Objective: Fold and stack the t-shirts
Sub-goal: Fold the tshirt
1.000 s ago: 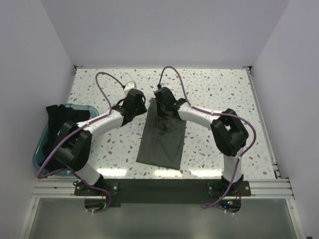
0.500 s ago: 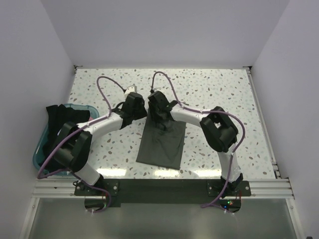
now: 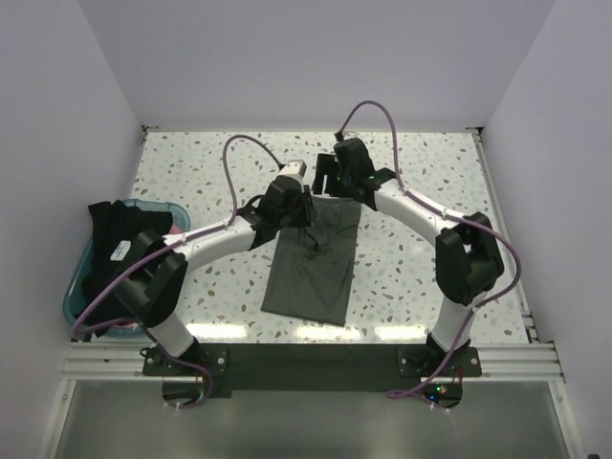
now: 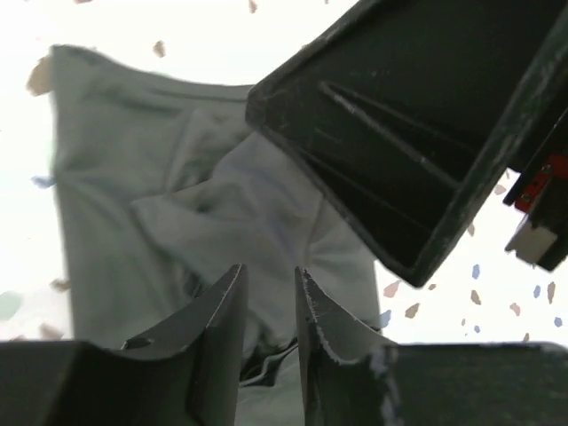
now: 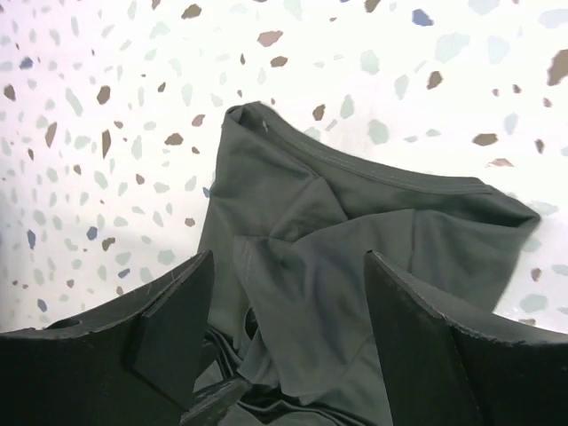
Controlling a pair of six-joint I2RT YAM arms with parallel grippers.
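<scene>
Left gripper (image 4: 269, 306): fingers (image 4: 220, 330) drawn to a narrow slit, tips down over the olive-green t-shirt (image 4: 115, 204). I cannot tell whether a pinch of cloth sits in the slit or merely lies behind it. Just beyond those tips a loose flap lies doubled over the shirt's body, so I judge I am there to work that fold. Right gripper (image 5: 288, 333): fingers (image 5: 169, 311) spread wide, holding nothing, straddling a rumpled ridge of the same shirt. A stitched edge runs just past the tips. Spread that wide, it reads as lining up rather than gripping. Both grippers crowd the shirt's far end, the right gripper looming dark close over the left fingers. Cloth is thin, matte, limp knit, creasing softly. Away from the fingers it lies flat as a long rectangle on the hard speckled table (image 3: 421, 191). Well off to the left gripper's outer side, a black t-shirt (image 3: 113, 228) drapes over the rim of a teal tub (image 3: 75, 292), not yet folded.
</scene>
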